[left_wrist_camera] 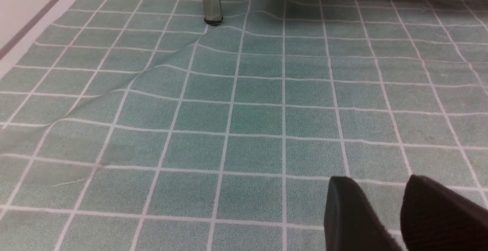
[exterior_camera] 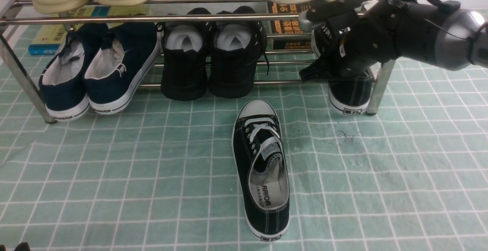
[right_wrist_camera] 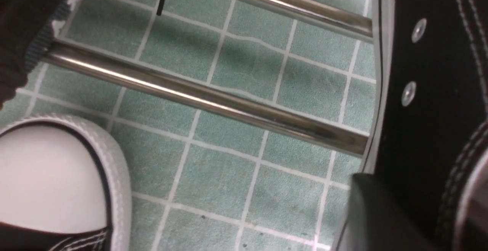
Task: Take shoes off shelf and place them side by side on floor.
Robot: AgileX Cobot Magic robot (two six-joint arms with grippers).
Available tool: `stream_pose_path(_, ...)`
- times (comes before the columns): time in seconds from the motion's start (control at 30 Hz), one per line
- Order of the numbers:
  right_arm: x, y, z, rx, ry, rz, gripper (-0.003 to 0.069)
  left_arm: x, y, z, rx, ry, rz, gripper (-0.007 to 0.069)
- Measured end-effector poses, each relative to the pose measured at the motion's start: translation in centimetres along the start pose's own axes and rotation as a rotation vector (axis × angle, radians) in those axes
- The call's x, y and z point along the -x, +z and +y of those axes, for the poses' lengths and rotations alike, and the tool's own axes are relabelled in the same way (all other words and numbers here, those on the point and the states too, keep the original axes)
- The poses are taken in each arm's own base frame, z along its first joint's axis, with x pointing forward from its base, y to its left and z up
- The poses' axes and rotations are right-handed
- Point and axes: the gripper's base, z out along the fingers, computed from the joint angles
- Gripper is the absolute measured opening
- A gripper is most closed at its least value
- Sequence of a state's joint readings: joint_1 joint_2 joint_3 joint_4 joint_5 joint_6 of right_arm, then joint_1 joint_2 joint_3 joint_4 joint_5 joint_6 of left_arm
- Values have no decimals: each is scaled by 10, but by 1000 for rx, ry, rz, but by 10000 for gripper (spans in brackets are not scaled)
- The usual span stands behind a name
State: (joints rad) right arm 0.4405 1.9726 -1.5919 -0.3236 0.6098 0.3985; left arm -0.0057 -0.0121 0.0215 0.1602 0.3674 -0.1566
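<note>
Across the lower frame the floor (exterior_camera: pixel 114 175) is carrying one sneaker (exterior_camera: pixel 261 167) at centre, toe towards the shelf (exterior_camera: pixel 152 18) spanning the top, whose lower tier is holding the second sneaker (exterior_camera: pixel 350 95) at far right, heel overhanging. The right hand (exterior_camera: pixel 324 58) is clamping that shoe's side wall, while the left hand (left_wrist_camera: pixel 379 180) is idling, fingers apart, over bare floor. Such a thin pinch on soft canvas is risking the shoe twisting, snagging the shelf, or landing askew from its mate.

The right arm (exterior_camera: pixel 427 34) is stretching behind the right gripper (exterior_camera: pixel 324 68), which is tilting downward; the left gripper (left_wrist_camera: pixel 381 184) is hovering, fingers (left_wrist_camera: pixel 354 213) a little apart.
</note>
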Motion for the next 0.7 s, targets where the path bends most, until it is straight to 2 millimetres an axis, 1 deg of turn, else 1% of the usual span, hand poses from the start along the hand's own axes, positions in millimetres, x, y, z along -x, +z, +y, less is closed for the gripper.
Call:
stream_pose_path(0.03, 1, -3, -1, 0, 6, 3, 34, 0, 0, 0, 0, 0, 0, 242)
stream_pose_path(0.07, 1, -9, -1, 2, 20, 11, 8, 0, 0, 0, 0, 0, 0, 242)
stream_pose_path(0.1, 2, -24, -3, 7, 52, 33, -1, 0, 0, 0, 0, 0, 0, 242)
stream_pose_path(0.13, 2, -26, -3, 7, 55, 36, -1, 0, 0, 0, 0, 0, 0, 242)
stream_pose_path(0.17, 4, -44, -5, 16, 87, 49, -1, 0, 0, 0, 0, 0, 0, 242)
stream_pose_path(0.2, 5, -55, -6, 27, 108, 47, -1, 0, 0, 0, 0, 0, 0, 242)
stream_pose_path(0.23, 6, -66, -7, 37, 128, 54, -1, 0, 0, 0, 0, 0, 0, 242)
stream_pose_path(0.27, 6, -68, -7, 39, 132, 55, -1, 0, 0, 0, 0, 0, 0, 242)
stream_pose_path(0.3, 7, -89, -8, 63, 148, 65, -1, 0, 0, 0, 0, 0, 0, 242)
stream_pose_path(0.33, 7, -100, -9, 76, 155, 73, -1, 0, 0, 0, 0, 0, 0, 242)
stream_pose_path(0.37, 7, -102, -9, 80, 152, 76, -1, 0, 0, 0, 0, 0, 0, 242)
stream_pose_path(0.4, 3, -124, -10, 115, 152, 115, -1, 0, 0, 0, 0, 0, 0, 242)
stream_pose_path(0.47, -2, -141, -10, 139, 137, 170, -1, 0, 0, 0, 0, 0, 0, 242)
stream_pose_path(0.53, -6, -147, -11, 145, 127, 205, -1, 0, 0, 0, 0, 0, 0, 242)
stream_pose_path(0.6, -16, -156, -10, 163, 132, 319, -1, 0, 0, 0, 0, 0, 0, 242)
stream_pose_path(0.7, -24, -156, -4, 179, 125, 381, 1, 0, 0, 0, 0, 0, 0, 242)
